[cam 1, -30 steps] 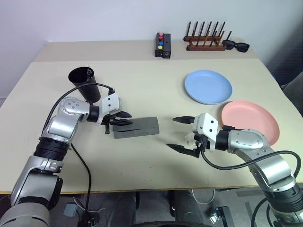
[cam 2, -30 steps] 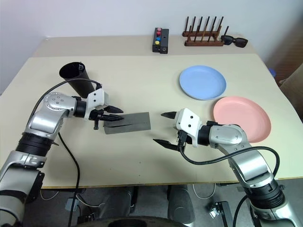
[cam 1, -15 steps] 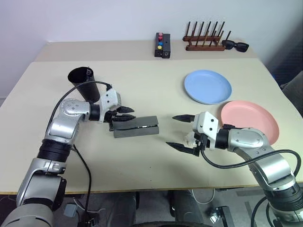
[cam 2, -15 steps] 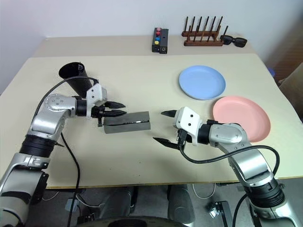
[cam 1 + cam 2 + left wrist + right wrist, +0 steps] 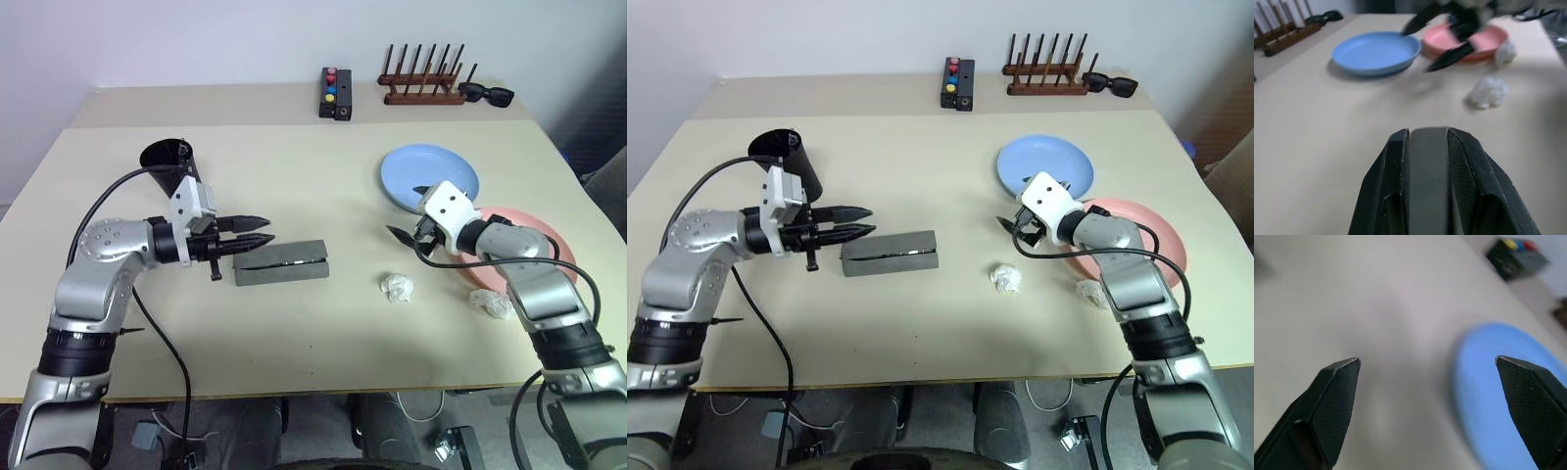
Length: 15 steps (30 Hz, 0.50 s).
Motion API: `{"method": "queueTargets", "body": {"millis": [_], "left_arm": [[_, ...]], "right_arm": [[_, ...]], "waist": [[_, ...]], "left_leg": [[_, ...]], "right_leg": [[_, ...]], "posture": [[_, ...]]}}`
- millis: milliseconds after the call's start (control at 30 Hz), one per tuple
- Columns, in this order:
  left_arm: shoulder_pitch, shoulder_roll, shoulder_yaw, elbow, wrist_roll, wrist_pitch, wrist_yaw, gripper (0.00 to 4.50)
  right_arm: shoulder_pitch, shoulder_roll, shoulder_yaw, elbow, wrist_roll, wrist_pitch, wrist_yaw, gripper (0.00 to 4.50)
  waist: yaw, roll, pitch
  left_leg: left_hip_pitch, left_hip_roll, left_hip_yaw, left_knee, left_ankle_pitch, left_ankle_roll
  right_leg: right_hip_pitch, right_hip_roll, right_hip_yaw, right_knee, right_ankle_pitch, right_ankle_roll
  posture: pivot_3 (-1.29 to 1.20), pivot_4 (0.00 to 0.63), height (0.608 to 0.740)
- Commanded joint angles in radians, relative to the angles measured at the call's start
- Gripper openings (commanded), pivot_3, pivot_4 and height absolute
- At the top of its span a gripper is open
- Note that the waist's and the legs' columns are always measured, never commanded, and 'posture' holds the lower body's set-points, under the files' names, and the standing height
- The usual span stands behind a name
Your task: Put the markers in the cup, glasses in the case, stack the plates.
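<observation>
Case flat at table centre, both grippers off it.
Eye views: grey case (image 5: 281,263) lies slightly open, long axis left-right, right end tilted slightly far; left gripper (image 5: 257,231) just left of it, fingers narrow, holding nothing, pointing right. Right gripper (image 5: 1017,204) spread wide at blue plate's (image 5: 431,177) near edge; pink plate (image 5: 534,245) to its right; cup (image 5: 172,168) far-left.
Left wrist: fingers (image 5: 1392,185) nearly together, plates beyond.
Right wrist: fingertips (image 5: 1337,382) wide apart over the blue plate's rim.

left gripper (image 5: 257,232): fingers nearly together, level | right gripper (image 5: 408,212): fingers spread wide
</observation>
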Motion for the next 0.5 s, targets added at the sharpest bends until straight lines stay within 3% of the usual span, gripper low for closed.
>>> {"method": "queueTargets", "body": {"millis": [33,200,233,333,500], "left_arm": [[0.064,-0.011,0.018,-0.118,-0.057,0.034,0.044,1.19],[0.133,-0.040,0.025,-0.183,-0.105,0.075,0.104,1.19],[0.144,-0.049,0.026,-0.194,-0.120,0.083,0.117,1.17],[0.157,-0.062,0.026,-0.209,-0.135,0.090,0.148,1.16],[0.155,-0.063,0.020,-0.204,-0.138,0.085,0.167,1.16]], "right_arm": [[-0.089,0.021,0.029,0.186,-0.096,-0.109,-0.068,4.50],[-0.161,0.043,0.054,0.401,-0.152,-0.191,-0.087,4.50],[-0.175,0.047,0.059,0.446,-0.164,-0.211,-0.099,4.26],[-0.200,0.052,0.068,0.523,-0.191,-0.260,-0.119,3.18],[-0.196,0.052,0.059,0.530,-0.200,-0.302,-0.115,0.61]], "waist": [[-0.002,0.000,0.000],[-0.002,0.000,0.000],[-0.003,0.000,0.000],[-0.001,0.000,0.000],[-0.002,0.000,0.000]], "left_leg": [[0.000,0.000,0.000,0.000,0.000,0.000],[0.000,0.000,0.000,0.000,0.000,0.000],[0.001,0.000,0.000,0.000,0.000,0.000],[0.001,0.000,0.000,0.001,0.000,0.000],[0.001,0.000,0.000,0.000,0.000,0.000]], "right_leg": [[0.000,0.000,0.000,0.000,0.000,0.000],[0.000,0.000,0.000,0.000,0.000,0.000],[0.001,0.000,0.000,0.000,0.000,0.000],[0.002,0.000,0.000,0.000,-0.001,-0.003],[0.002,0.000,0.000,-0.001,-0.001,-0.003]], "posture": [[0.00,0.150,0.739],[0.00,0.150,0.739],[0.00,0.150,0.739],[0.00,0.150,0.739],[0.00,0.150,0.739]]}}
